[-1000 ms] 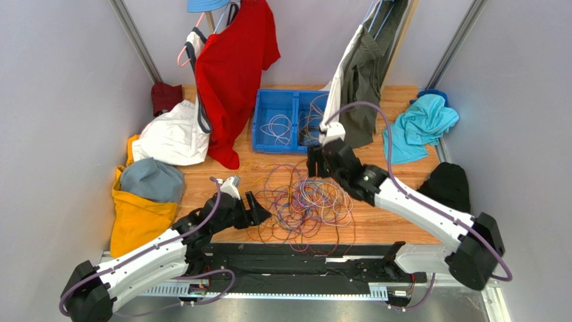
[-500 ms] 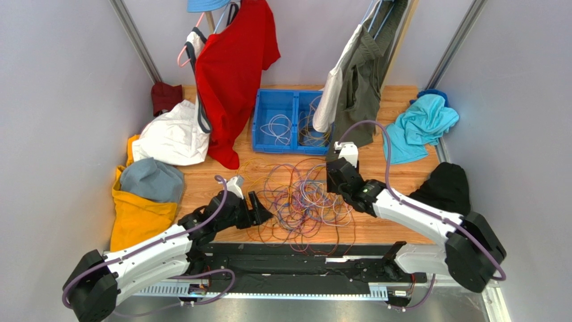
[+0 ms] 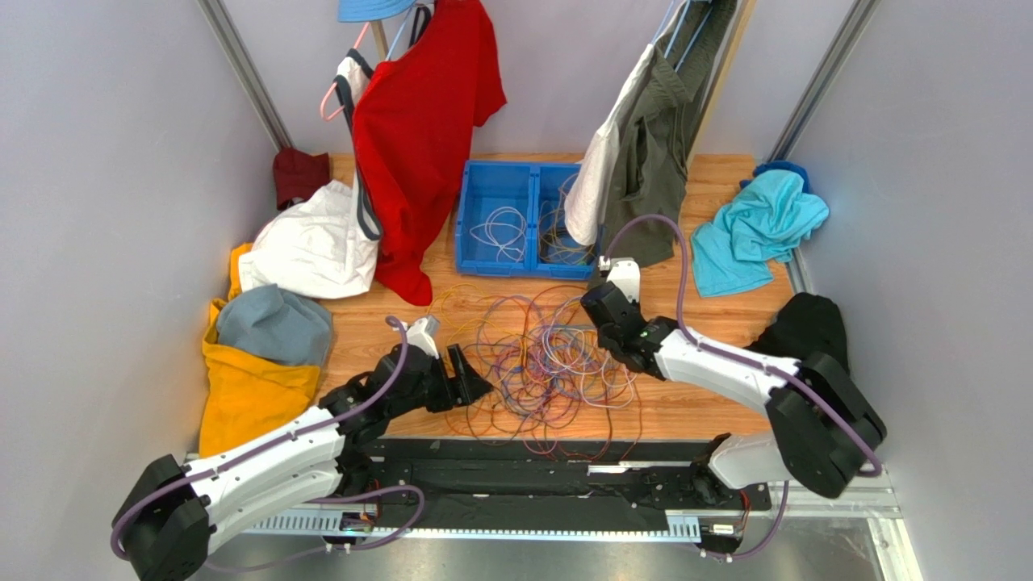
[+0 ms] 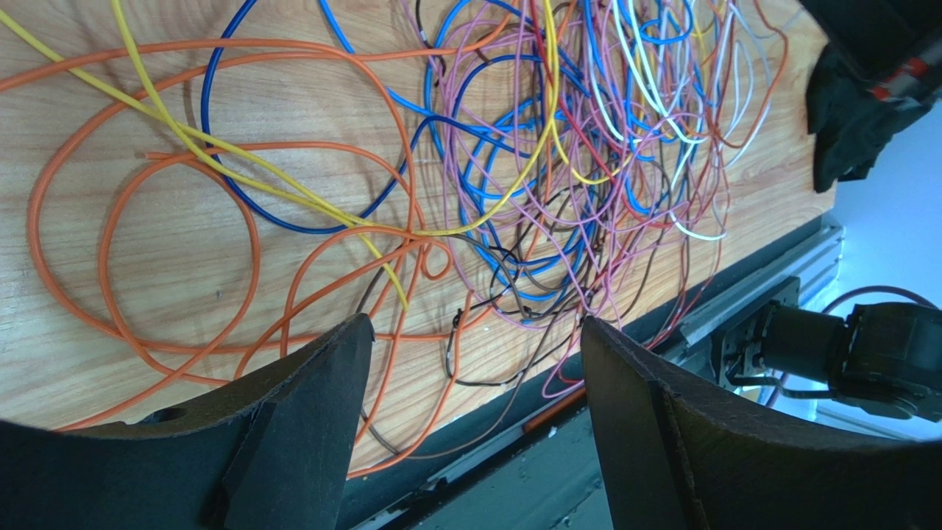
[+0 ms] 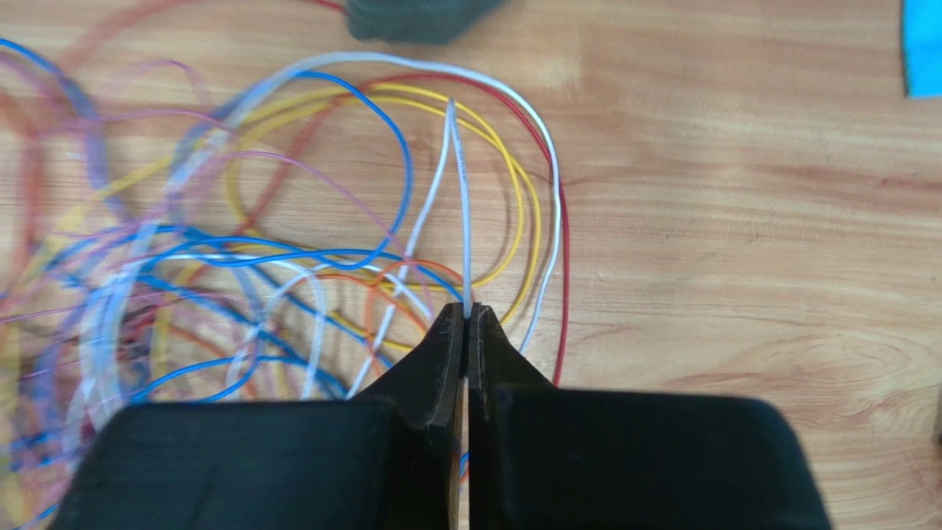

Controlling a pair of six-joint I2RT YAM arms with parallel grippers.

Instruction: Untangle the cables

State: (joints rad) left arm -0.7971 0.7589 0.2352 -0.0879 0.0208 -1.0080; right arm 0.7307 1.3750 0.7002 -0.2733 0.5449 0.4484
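The cables (image 3: 546,357) lie as a loose tangle of orange, yellow, blue, purple and white loops on the wooden table between the arms. My right gripper (image 3: 597,305) is at the tangle's far right edge. In the right wrist view that gripper (image 5: 466,309) is shut on a thin white cable (image 5: 462,221) that rises straight out of its tips. My left gripper (image 3: 477,385) sits at the tangle's left edge. In the left wrist view it (image 4: 475,322) stands open over orange loops (image 4: 188,221) near the table's front edge, with nothing held.
A blue bin (image 3: 475,218) with more wires stands behind the tangle. A red shirt (image 3: 424,121) and a grey garment (image 3: 655,133) hang above. Cloth heaps lie to the left (image 3: 261,351), a teal one (image 3: 758,230) and a black one (image 3: 806,333) to the right. A metal rail (image 3: 546,466) runs along the front.
My right arm has come from beside the bin toward the tangle's far right edge, and its jaws have shut on the white cable. The left arm has barely moved.
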